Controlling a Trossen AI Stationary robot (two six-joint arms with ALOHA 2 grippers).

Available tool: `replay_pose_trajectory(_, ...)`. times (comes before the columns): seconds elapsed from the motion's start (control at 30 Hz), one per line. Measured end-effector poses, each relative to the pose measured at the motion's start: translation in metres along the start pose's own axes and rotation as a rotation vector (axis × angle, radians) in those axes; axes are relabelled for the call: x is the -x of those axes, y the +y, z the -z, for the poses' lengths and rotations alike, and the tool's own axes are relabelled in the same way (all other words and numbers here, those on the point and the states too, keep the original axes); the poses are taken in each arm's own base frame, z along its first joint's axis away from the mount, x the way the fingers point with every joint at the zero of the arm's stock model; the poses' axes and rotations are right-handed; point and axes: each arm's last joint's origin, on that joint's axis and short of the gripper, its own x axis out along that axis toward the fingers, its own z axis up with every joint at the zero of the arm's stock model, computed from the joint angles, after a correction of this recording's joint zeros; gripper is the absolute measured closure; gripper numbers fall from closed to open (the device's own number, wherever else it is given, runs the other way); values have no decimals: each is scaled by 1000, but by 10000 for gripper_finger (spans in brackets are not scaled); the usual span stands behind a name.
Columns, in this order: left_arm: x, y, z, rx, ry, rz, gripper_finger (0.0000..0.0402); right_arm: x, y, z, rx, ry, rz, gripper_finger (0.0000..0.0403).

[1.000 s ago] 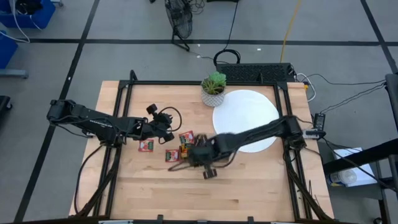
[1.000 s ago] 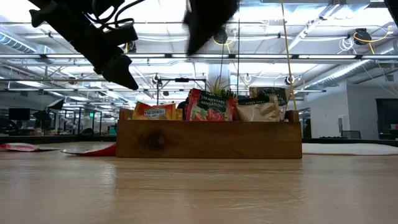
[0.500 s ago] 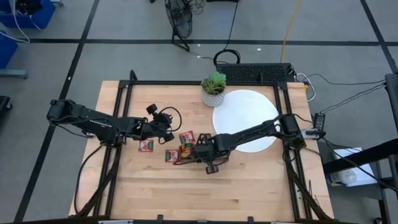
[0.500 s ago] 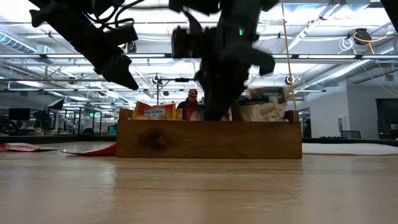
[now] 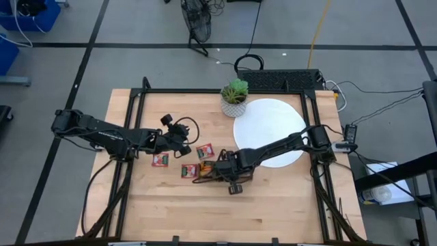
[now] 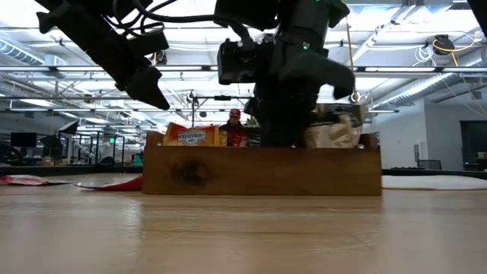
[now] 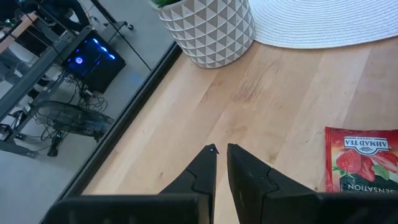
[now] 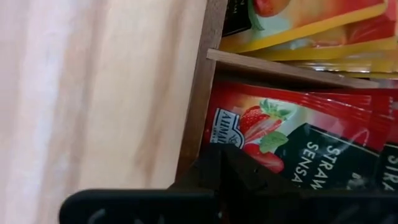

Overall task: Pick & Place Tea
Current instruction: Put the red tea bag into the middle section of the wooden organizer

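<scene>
The brown wooden tray (image 6: 259,171) stands near the table's middle (image 5: 200,169). Orange-yellow tea sachets (image 6: 190,135), red ones (image 8: 280,130) and pale ones (image 6: 331,133) stand in its compartments. My right gripper (image 8: 227,155), shut, reaches down into the middle compartment among the red sachets (image 5: 217,169). Three red sachets lie flat on the table (image 5: 161,159) (image 5: 204,151) (image 5: 189,171). My left gripper (image 7: 221,149) hovers left of the tray (image 5: 186,145), fingers slightly open with nothing between them. My right gripper comes steeply from above, and its shut fingertips (image 8: 242,163) stand against the upper edges of the red sachets (image 8: 249,134) in the tray's middle compartment, close to the tray's long wall (image 8: 199,93). The fingers themselves hide the exact place of contact.
A white round disc (image 5: 270,130) lies at the table's far right. The potted green plant (image 5: 235,98) stands beside it at the far edge. One red sachet (image 7: 364,158) lies just past my left gripper. Bare wood spreads along the near side (image 5: 225,212).
My right gripper has come down from above the tray into its middle compartment and tipped more steeply downward. It has stayed shut. The tray has shifted a little: in the low view its right end now stands farther right. My left arm has kept still.
</scene>
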Motion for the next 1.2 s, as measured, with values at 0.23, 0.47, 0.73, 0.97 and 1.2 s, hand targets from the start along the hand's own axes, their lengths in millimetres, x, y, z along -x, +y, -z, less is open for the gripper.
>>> replay_pose_trajectory(0.23,0,0,0,15,1,0,355,-19,-1,4,-9,52,109,403)
replay_pose_trajectory(0.47,0,0,0,15,1,0,355,-15,5,4,-11,31,319,403)
replay_pose_trajectory(0.73,0,0,0,17,1,0,355,-15,15,4,33,7,523,403)
replay_pose_trajectory(0.97,0,0,0,16,2,1,355,-12,22,1,43,-37,533,403)
replay_pose_trajectory(1.2,-1,-1,1,50,22,93,355,27,36,-11,19,-215,395,403)
